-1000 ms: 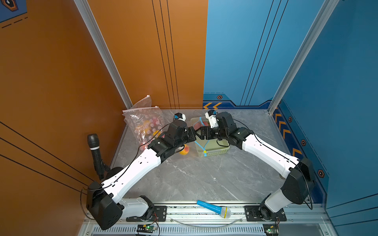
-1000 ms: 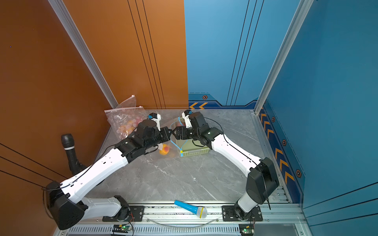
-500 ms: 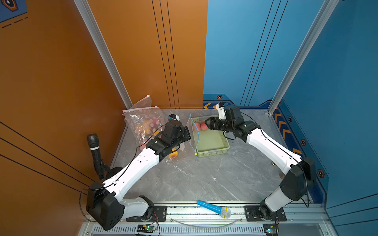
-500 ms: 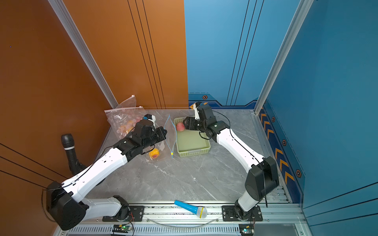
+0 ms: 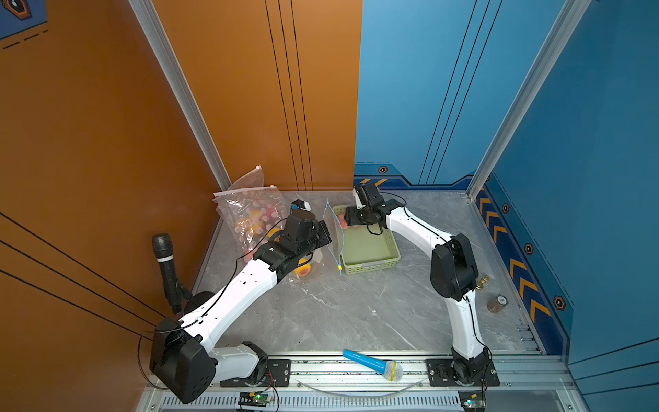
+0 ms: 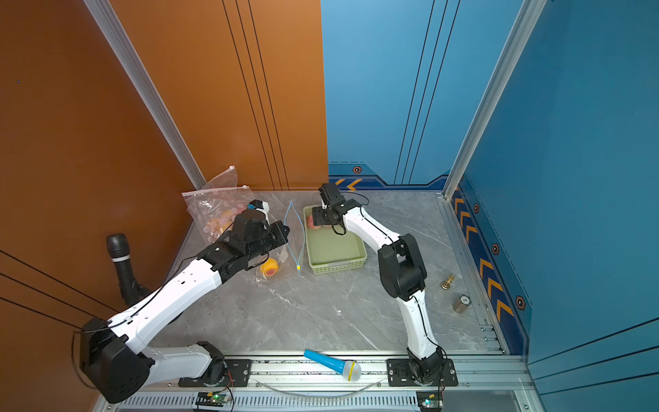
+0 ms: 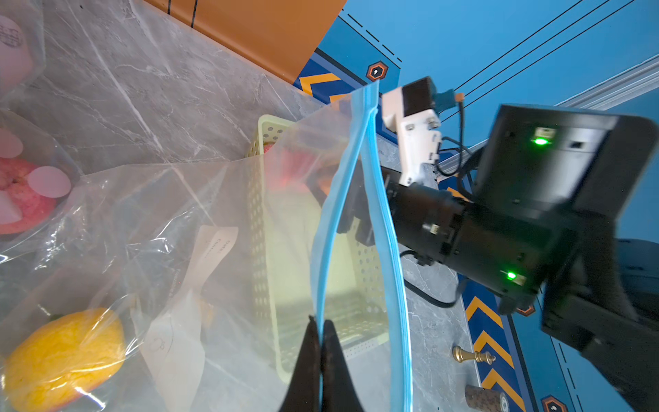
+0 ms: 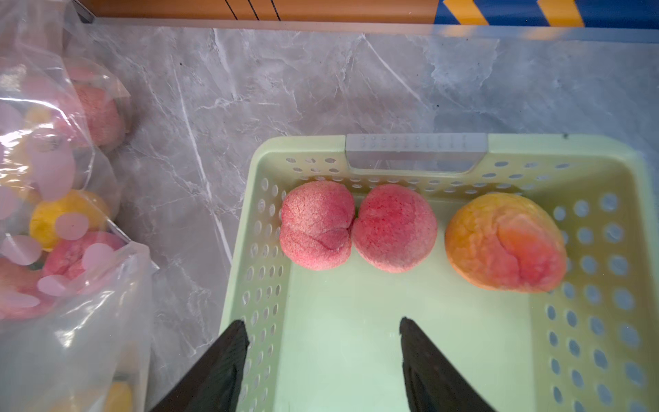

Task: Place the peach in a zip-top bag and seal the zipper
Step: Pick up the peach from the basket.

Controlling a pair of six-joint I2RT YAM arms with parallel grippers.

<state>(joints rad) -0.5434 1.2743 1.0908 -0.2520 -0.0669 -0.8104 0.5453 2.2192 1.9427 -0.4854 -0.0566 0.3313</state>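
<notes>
left pincer [image 7: 320,326]: pinched tight on one blue zipper strip [image 7: 331,228] of the zip-top bag [image 7: 160,214], lifting that edge off the table [image 5: 356,310]
zip-top bag mouth: open, two blue strips bowed apart, standing on edge just beside the green basket [image 5: 371,265]; yellow slider [image 5: 340,266] at the near end
inside the zip-top bag: one yellow-orange peach [image 7: 64,356] lying low in the clear film, with a white paper label [image 7: 210,249] beside it
right pincer [image 8: 321,321]: wide apart, empty, hanging over the basket floor, short of the fruit
inside the green basket: three fruits along the far wall; two pink peaches [image 8: 315,226] touching each other, an orange peach [image 8: 504,242] a little apart from them
far left corner of the table: heap of clear dotted bags [image 5: 249,210], pink and yellow fruit inside
</notes>
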